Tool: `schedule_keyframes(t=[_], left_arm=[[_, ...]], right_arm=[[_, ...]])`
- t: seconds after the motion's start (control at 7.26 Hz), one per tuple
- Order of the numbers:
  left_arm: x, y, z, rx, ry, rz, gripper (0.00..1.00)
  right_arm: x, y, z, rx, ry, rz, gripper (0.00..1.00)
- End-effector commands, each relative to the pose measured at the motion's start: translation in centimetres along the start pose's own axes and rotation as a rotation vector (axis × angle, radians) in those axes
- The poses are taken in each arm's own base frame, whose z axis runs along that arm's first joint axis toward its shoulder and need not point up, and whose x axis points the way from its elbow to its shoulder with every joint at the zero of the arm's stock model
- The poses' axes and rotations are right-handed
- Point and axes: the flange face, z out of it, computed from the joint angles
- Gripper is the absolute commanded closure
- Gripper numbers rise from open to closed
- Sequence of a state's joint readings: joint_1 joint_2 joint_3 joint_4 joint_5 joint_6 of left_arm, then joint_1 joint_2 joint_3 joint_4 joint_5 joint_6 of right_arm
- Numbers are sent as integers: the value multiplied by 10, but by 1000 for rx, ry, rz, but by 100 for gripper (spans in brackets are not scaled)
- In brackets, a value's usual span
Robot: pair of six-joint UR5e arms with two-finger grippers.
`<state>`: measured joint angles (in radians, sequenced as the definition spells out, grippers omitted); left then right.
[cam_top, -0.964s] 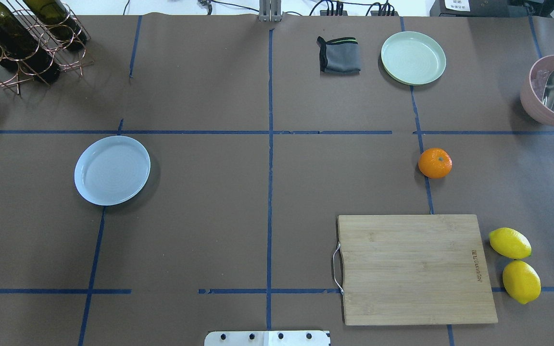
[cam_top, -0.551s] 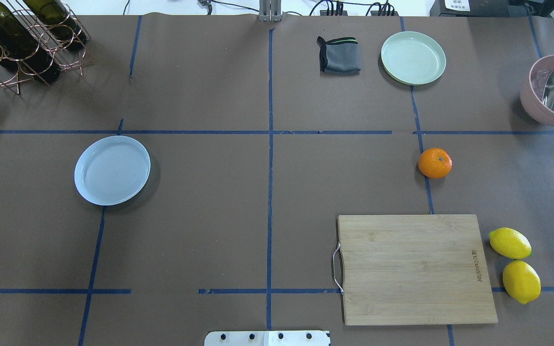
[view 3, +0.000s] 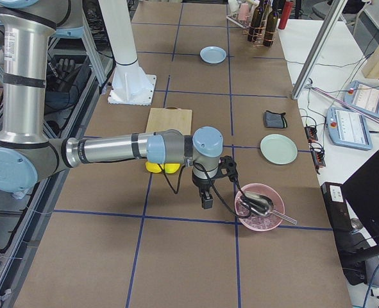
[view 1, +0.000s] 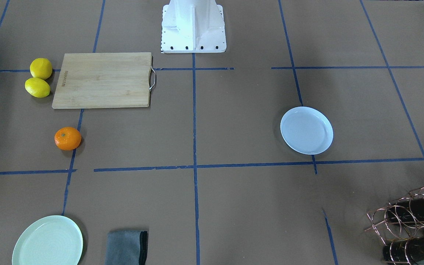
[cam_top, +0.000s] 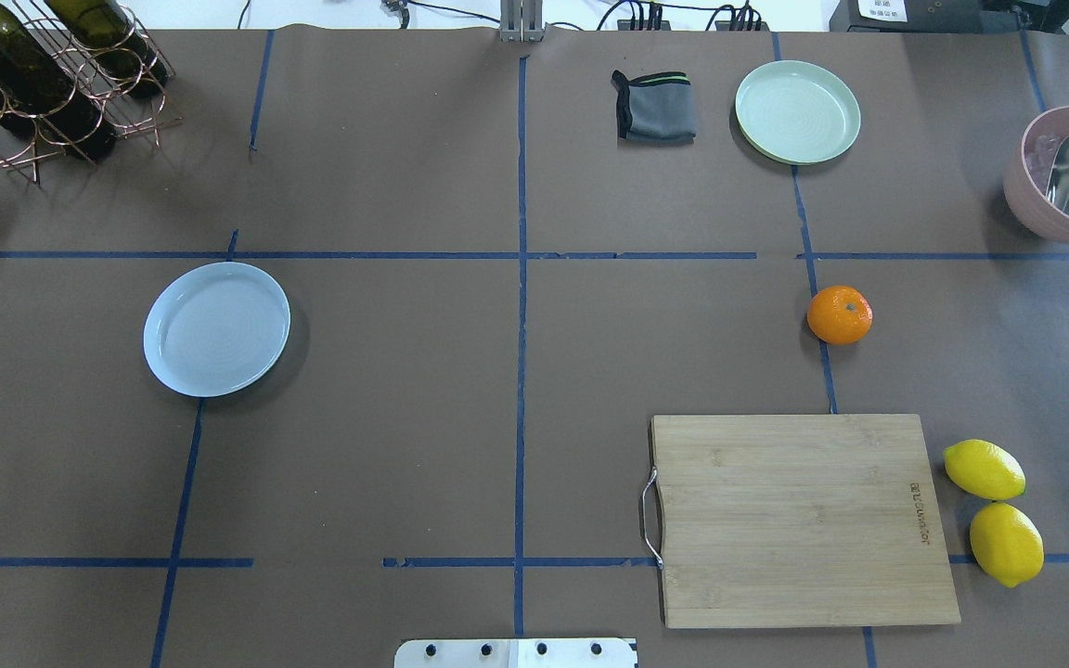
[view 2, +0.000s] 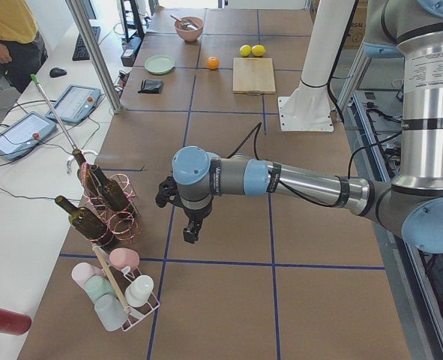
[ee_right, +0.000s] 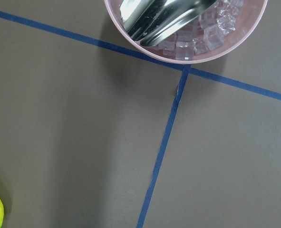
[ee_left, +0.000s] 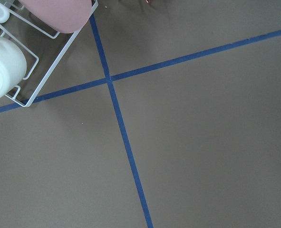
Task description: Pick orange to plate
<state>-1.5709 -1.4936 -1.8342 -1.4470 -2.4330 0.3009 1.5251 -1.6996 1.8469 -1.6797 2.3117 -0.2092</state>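
The orange (cam_top: 839,314) rests alone on the brown table, right of centre in the overhead view and also seen as the orange (view 1: 67,138) from the front. The white plate (cam_top: 217,327) lies bare on the left half, far from the fruit. Neither gripper shows in the overhead or front views. My left gripper (view 2: 193,229) hangs over the table's left end beside the bottle rack, and I cannot tell whether it is open. My right gripper (view 3: 206,200) hangs near the pink bowl at the right end, its state equally unclear.
A wooden cutting board (cam_top: 804,520) lies near the robot's base, with two lemons (cam_top: 984,468) to its right. At the back stand a pale green plate (cam_top: 797,111), a grey cloth (cam_top: 654,107), a pink bowl (cam_top: 1022,181) of ice with a scoop, and a wine rack (cam_top: 43,74).
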Motion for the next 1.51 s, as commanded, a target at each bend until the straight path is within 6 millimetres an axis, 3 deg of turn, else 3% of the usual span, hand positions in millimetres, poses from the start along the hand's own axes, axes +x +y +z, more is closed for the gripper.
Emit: schedule_keyframes(t=[0.0, 0.28, 0.41, 0.55, 0.83, 0.96, 1.1, 1.38], left_arm=[[23, -13, 20, 57, 137, 46, 0], [93, -40, 70, -8, 259, -53, 0], [125, -48, 86, 6, 236, -115, 0], [158, -53, 116, 25, 187, -172, 0], [206, -59, 177, 21, 166, -223, 0], [232, -73, 196, 23, 148, -263, 0], [246, -76, 212, 18, 130, -272, 0], [251, -98, 235, 0, 123, -312, 0]], right_arm=[[0, 0, 0, 0, 0, 10, 0], [0, -1, 0, 0, 0, 11, 0], [2, 1, 2, -6, -1, 16, 0], [3, 1, 4, -9, -2, 19, 0], [4, 3, 5, -11, -2, 18, 0], [1, 2, 9, -22, -3, 17, 0], [-3, -2, 10, -26, -4, 7, 0], [-8, -5, 14, -31, -7, 18, 0]])
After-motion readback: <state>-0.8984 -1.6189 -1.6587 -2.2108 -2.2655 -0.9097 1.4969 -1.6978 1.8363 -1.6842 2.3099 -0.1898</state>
